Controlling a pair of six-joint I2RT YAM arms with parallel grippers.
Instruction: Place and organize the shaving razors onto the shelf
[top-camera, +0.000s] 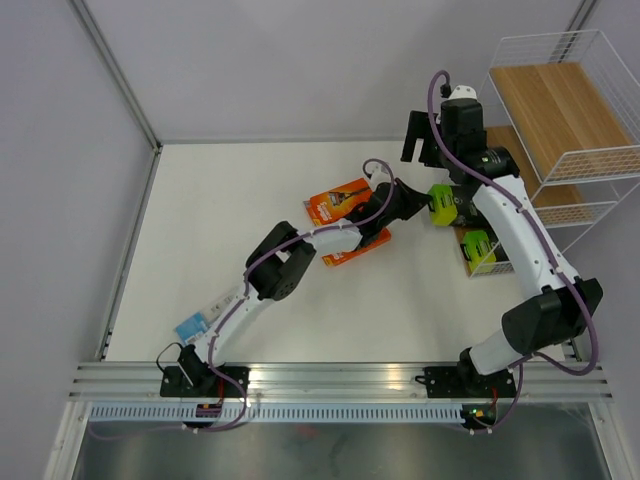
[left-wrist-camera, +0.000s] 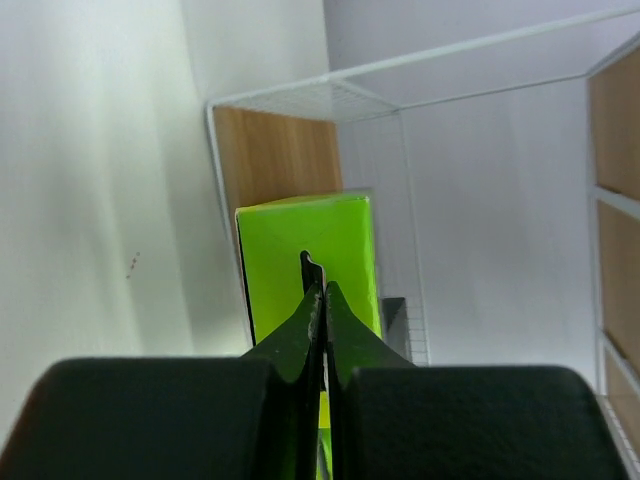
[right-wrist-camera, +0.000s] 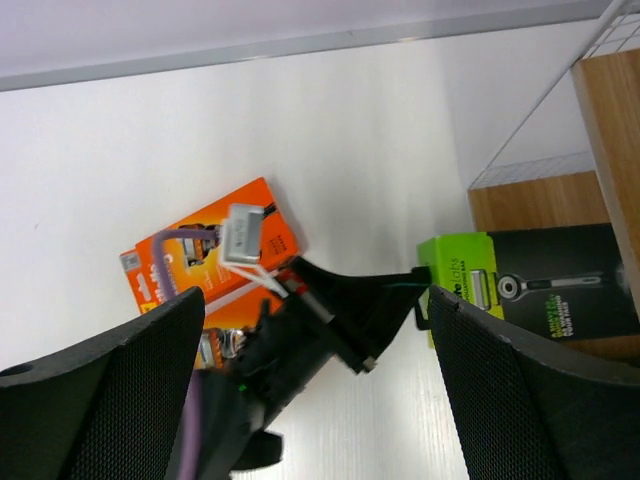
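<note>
My left gripper (top-camera: 418, 203) is shut on the hang tab at the lime end of a black and lime razor pack (top-camera: 447, 203). In the right wrist view, this pack's (right-wrist-camera: 455, 285) black end lies on the lowest wood tier of the shelf (right-wrist-camera: 520, 200). The left wrist view shows the fingers (left-wrist-camera: 300, 330) pressed together in front of the lime end (left-wrist-camera: 300, 240). My right gripper (top-camera: 418, 140) is open and empty, hovering above them. Two orange packs (top-camera: 338, 200) (top-camera: 352, 252) lie beside and under the left arm. A second black and lime pack (top-camera: 480, 250) lies near the shelf's foot. The blue blister pack (top-camera: 193, 326) lies near left.
The white wire shelf (top-camera: 560, 110) stands at the table's right side, its upper wood tiers bare. The right arm's forearm crosses above the held pack. Grey walls close the left and far sides. A metal rail runs along the near edge.
</note>
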